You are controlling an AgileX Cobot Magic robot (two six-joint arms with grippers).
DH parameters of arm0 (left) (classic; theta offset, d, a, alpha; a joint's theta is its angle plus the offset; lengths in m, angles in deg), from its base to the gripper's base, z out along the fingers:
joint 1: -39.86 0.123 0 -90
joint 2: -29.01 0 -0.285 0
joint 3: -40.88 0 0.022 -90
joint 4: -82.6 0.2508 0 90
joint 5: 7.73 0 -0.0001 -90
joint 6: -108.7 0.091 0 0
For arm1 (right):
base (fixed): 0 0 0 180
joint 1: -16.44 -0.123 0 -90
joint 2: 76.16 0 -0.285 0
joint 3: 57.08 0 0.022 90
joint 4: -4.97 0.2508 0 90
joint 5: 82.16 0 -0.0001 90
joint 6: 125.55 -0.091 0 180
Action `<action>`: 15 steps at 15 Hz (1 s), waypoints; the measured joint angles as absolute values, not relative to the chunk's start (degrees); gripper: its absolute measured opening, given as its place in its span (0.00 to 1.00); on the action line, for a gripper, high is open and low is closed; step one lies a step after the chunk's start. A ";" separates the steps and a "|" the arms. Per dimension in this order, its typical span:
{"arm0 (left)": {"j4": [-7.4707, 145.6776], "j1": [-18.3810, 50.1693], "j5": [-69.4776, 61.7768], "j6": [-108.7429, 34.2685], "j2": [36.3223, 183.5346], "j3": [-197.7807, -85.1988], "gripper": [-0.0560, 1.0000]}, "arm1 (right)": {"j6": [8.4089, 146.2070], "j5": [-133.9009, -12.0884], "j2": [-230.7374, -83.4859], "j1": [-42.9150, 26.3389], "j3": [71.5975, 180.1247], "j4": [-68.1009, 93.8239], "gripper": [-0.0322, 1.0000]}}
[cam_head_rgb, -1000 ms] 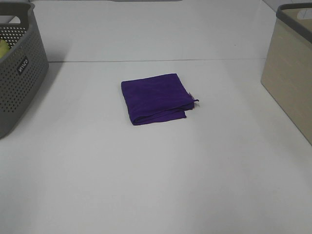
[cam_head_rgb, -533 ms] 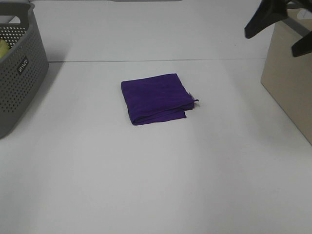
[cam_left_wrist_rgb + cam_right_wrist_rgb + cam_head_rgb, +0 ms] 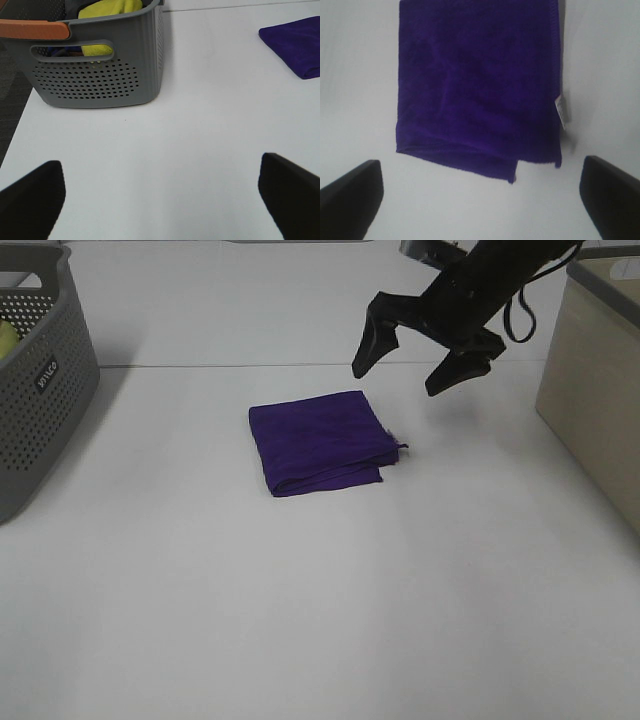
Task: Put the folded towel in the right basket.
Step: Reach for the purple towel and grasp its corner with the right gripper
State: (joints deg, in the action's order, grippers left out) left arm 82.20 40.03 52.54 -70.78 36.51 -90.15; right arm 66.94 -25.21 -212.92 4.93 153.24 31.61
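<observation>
The folded purple towel (image 3: 322, 441) lies flat on the white table, near the middle. It fills the right wrist view (image 3: 480, 85) and shows at the edge of the left wrist view (image 3: 296, 44). My right gripper (image 3: 415, 360) is open and empty, hovering above the table just right of and behind the towel. The right basket (image 3: 596, 380), beige with a grey rim, stands at the right edge. My left gripper (image 3: 160, 195) is open and empty over bare table; it is out of the high view.
A grey perforated basket (image 3: 35, 380) stands at the left edge; in the left wrist view (image 3: 100, 75) it holds yellow cloth and has an orange handle. A seam line crosses the table behind the towel.
My right arm has swung in from the upper right, over the beige basket, down and left toward the towel. The towel has not moved.
</observation>
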 joint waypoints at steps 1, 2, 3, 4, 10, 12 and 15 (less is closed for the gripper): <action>82.20 40.03 52.54 -70.78 36.51 -90.15 0.99 | 66.94 -24.29 -215.04 4.93 155.54 31.21 0.98; 82.20 40.03 52.54 -70.78 36.51 -90.15 0.99 | 66.94 -22.57 -218.59 4.93 159.72 30.35 0.97; 82.20 40.03 52.54 -70.78 36.51 -90.15 0.99 | 66.94 -21.20 -221.68 4.93 162.93 29.49 0.97; 82.20 40.03 52.54 -70.78 36.51 -90.15 0.99 | 66.94 -20.22 -224.61 4.93 165.56 29.09 0.97; 81.86 40.03 52.54 -70.78 36.51 -90.15 0.99 | 66.76 -17.70 -231.14 5.96 174.04 25.25 0.96; 81.86 40.03 52.54 -70.78 36.51 -90.15 0.99 | 66.71 -16.73 -232.11 6.99 174.10 25.88 0.96; 81.86 40.03 52.54 -70.78 36.51 -90.15 0.99 | 66.71 -16.50 -232.57 7.45 174.27 27.26 0.96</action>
